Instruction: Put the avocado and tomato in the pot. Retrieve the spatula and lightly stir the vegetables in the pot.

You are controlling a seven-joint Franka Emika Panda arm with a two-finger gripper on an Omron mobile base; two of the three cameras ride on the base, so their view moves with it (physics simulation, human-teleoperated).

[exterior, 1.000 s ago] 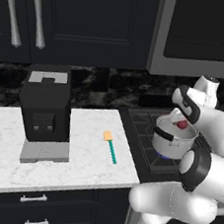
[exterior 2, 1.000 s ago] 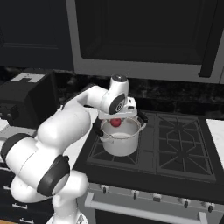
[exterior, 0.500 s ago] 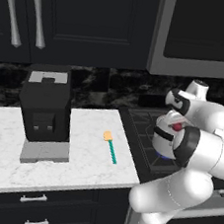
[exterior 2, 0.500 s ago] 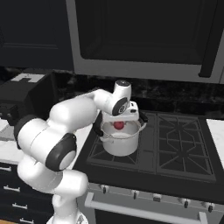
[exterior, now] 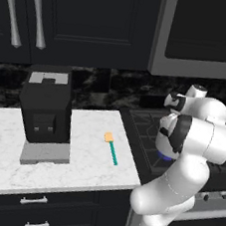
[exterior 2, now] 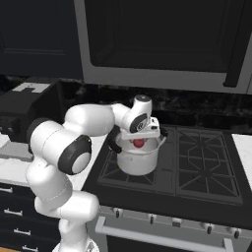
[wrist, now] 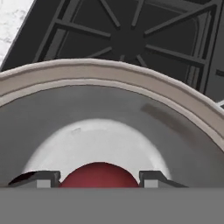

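The pot [exterior 2: 139, 156] is the big landmark here. It is shiny and silver and sits on the black stove [exterior 2: 197, 162], on the burner nearest the white desk [exterior: 80, 151].

The end effector [exterior 2: 140, 141] hangs right over the open top of the pot. Its two dark fingertips [wrist: 49, 178] stand on each side of the tomato [wrist: 99, 175], with the red ball between them. In the hand view the tips look just beside the ball, and they look closed on it. The tomato is above the pale inside of the pot, not down on the bottom. In the right base view the tomato [exterior 2: 139, 143] shows as a small red spot just under the white hand, at the level of the pot's rim.

The spatula [exterior: 111, 147] is well apart from the pot. It lies flat on the desk, between the stove and the black coffee machine [exterior: 46, 112]. Its yellow head points to the back wall and its teal handle points to the front edge of the desk.

The avocado cannot be made out inside the pot.
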